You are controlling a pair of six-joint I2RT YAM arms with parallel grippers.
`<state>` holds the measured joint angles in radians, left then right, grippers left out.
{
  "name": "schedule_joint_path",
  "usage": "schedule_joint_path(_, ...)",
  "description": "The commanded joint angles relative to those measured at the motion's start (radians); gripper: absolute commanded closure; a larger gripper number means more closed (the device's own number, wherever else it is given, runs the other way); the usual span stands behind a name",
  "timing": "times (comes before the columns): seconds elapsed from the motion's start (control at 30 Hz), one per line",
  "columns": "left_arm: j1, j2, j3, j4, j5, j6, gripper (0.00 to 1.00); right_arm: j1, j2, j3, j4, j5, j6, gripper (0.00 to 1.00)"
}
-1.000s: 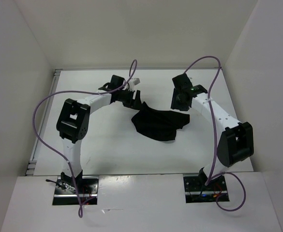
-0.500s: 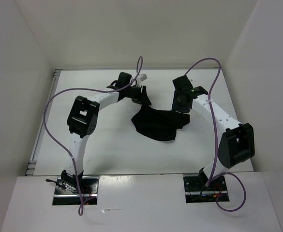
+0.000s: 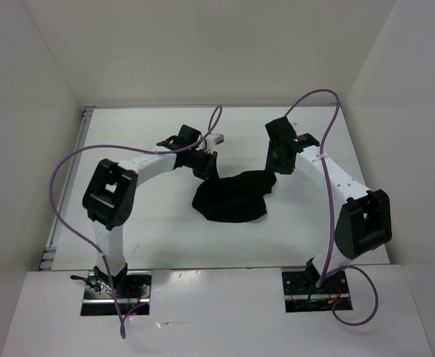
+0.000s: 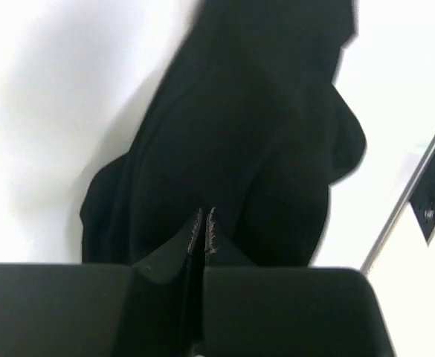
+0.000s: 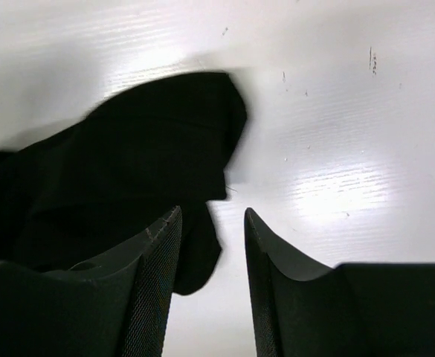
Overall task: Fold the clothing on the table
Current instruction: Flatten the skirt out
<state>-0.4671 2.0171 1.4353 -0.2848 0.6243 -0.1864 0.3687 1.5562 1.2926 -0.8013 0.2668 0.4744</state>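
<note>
The clothing, a limp, light heap at the centre of the counter, should sag and bunch, so edges grip best: the left tool seems clenched on its upper-left edge, the right tool released beside its right edge.

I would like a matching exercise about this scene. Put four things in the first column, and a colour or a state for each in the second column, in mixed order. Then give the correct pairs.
Column one:
1. left gripper
2. right gripper
3. clothing
4. table

Column two:
A. white and flat
B. jaws open
C. black and crumpled
D. jaws shut, at the edge of the fabric

Pairs: 1-D, 2-B, 3-C, 4-A
</note>
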Motion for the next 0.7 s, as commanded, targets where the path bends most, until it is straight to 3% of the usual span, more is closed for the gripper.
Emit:
schedule_joint_path(0.0, 0.005, -0.225, -0.139, -0.036, -0.072, -0.002, 1.00, 0.009, -0.012, -0.029, 0.004, 0.015, 0.003, 0.55)
schedule_joint_path(0.13, 0.015, -0.305, -0.294, -0.036, -0.100, -0.036, 1.00, 0.009, 0.027, -0.055, 0.039, -0.007, 0.003, 0.54)
schedule_joint_path(0.4, 0.015, -0.238, -0.224, -0.033, -0.109, -0.045, 0.99, 0.009, 0.189, 0.017, 0.126, -0.185, -0.008, 0.54)
schedule_joint_path(0.53, 0.015, -0.229, -0.211, -0.033, -0.109, -0.045, 0.99, 0.009, 0.255, 0.027, 0.192, -0.363, 0.003, 0.54)
schedule_joint_path(0.67, 0.015, -0.228, -0.211, -0.033, -0.109, -0.045, 0.99, 0.009, 0.278, 0.004, 0.229, -0.417, 0.015, 0.54)
